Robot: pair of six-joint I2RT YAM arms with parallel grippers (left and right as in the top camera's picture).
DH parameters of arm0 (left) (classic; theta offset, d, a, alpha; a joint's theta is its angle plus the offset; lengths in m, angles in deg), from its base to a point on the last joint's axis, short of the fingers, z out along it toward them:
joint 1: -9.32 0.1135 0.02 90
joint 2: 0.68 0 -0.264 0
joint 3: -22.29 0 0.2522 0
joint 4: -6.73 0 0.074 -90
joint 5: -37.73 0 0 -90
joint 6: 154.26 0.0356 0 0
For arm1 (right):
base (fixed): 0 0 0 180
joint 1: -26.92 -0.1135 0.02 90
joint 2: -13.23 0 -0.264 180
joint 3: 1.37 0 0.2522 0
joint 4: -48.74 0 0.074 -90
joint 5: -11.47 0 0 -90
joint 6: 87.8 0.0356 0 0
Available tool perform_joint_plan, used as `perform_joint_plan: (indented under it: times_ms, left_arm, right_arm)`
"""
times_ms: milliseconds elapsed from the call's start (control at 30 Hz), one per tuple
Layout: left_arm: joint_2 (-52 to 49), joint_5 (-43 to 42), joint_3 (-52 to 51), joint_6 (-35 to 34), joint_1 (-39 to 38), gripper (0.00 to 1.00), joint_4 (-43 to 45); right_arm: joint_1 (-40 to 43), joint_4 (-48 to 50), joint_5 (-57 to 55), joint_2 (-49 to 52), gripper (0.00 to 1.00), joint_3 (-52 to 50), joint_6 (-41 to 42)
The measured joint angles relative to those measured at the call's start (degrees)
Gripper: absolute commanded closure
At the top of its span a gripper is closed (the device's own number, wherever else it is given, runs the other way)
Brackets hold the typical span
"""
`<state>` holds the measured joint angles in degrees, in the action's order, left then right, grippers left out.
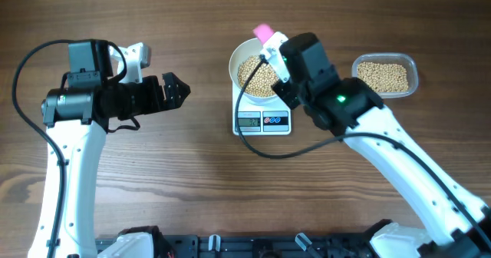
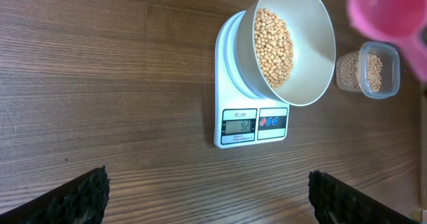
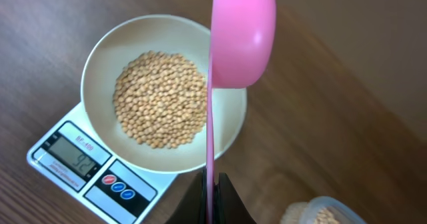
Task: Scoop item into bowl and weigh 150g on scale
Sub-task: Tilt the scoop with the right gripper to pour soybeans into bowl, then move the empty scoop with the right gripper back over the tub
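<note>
A white bowl (image 1: 236, 64) stands on the white scale (image 1: 262, 122) and holds a pile of tan beans (image 1: 257, 75). My right gripper (image 1: 278, 57) is shut on the thin handle of a pink scoop (image 3: 243, 34). The scoop hangs turned on its side over the bowl's (image 3: 100, 64) far rim, above the beans (image 3: 160, 97); its inside is hidden. The scale's display (image 3: 72, 159) seems to read 92. My left gripper (image 1: 178, 91) rests open over bare table left of the scale (image 2: 227, 84), with nothing between its fingers (image 2: 80, 197).
A clear plastic tub (image 1: 414, 74) with more beans sits to the right of the scale, close to the right arm. It also shows to the right of the bowl (image 2: 313, 37) in the left wrist view as the tub (image 2: 390, 71). The wooden table stretches around.
</note>
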<state>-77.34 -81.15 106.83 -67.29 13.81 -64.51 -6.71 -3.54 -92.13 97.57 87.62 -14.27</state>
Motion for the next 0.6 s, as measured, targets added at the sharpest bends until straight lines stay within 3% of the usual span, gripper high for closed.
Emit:
perform_joint_plan:
  times_ms: [133,300,500,600]
  left_arm:
    - [0.0,0.0,0.0,0.0,0.0,0.0,0.0]
    - [0.0,0.0,0.0,0.0,0.0,0.0,0.0]
    - [0.0,0.0,0.0,0.0,0.0,0.0,0.0]
    - [0.0,0.0,0.0,0.0,0.0,0.0,0.0]
  right_arm:
    - [3.61,-3.96,4.09,-1.57,0.96,0.04,6.08]
    - [15.72,-7.96,15.34,-2.1,0.96,0.04,10.14]
    - [38.8,-9.05,34.75,-2.51,0.96,0.04,11.15]
    - [45.66,-10.14,34.69,-2.51,0.96,0.07,11.34]
